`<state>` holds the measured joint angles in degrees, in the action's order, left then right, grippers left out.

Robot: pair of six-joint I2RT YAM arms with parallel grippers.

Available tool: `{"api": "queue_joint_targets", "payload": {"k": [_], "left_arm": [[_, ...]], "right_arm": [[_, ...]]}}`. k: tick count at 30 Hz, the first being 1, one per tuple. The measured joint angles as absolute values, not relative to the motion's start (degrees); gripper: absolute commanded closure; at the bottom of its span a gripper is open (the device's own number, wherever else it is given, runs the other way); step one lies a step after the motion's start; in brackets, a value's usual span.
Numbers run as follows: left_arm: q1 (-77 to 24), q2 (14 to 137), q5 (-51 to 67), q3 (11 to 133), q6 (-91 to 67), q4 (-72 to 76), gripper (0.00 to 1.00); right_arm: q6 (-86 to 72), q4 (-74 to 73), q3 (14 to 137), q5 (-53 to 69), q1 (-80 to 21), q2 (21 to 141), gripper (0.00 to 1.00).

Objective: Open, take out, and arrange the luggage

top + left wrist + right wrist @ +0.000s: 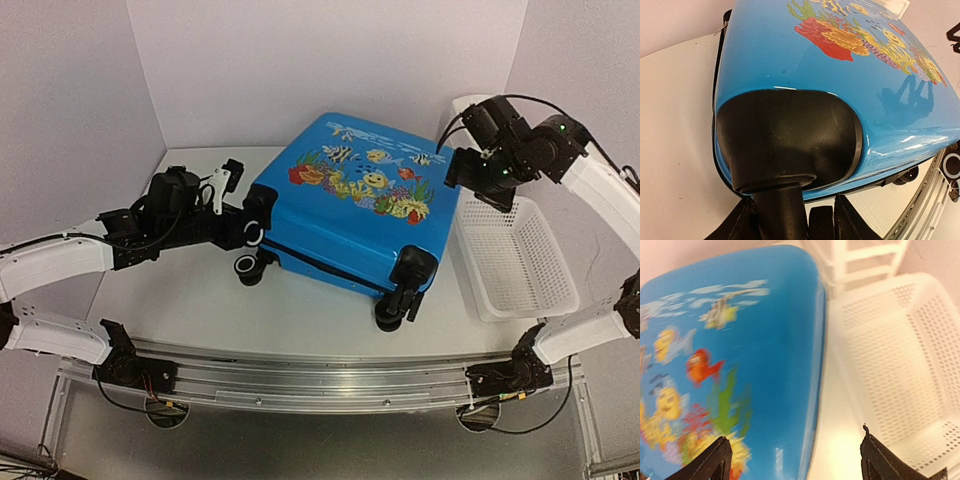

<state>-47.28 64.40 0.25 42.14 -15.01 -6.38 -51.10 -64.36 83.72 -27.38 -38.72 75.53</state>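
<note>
Suitcase (350,215) lies closed and flat mid-surface (180,290), fish print up, wheels toward the arm bases, white basket (520,270) just beside its right edge. Left claw (252,222) sits partly spread at the near-left corner with the black wheel post (780,210) between its fingers; I can't tell if it's actually clamping. Right claw (795,455) hangs spread wide and empty over the suitcase's right edge, next to the basket.
</note>
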Motion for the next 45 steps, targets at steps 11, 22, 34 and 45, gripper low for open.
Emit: {"api": "queue_joint_targets", "payload": {"k": [11,22,34,45], "left_arm": [[-41.4,55.0,4.6,38.2,-15.1,-13.5,1.00],[-37.8,51.3,3.2,34.7,-19.7,-13.9,1.00],[-36.9,52.5,-0.1,32.6,-27.6,-7.4,1.00],[-36.9,52.6,-0.2,29.9,-29.1,-0.8,1.00]], "right_arm": [[-42.0,-64.2,82.8,-16.9,-26.3,89.7,0.24],[-35.6,-64.2,118.9,-10.3,-24.5,122.2,0.27],[-33.4,-53.6,133.6,-6.8,-26.2,131.5,0.21],[-34.3,-53.4,104.4,-15.3,-53.0,98.1,0.08]]}}
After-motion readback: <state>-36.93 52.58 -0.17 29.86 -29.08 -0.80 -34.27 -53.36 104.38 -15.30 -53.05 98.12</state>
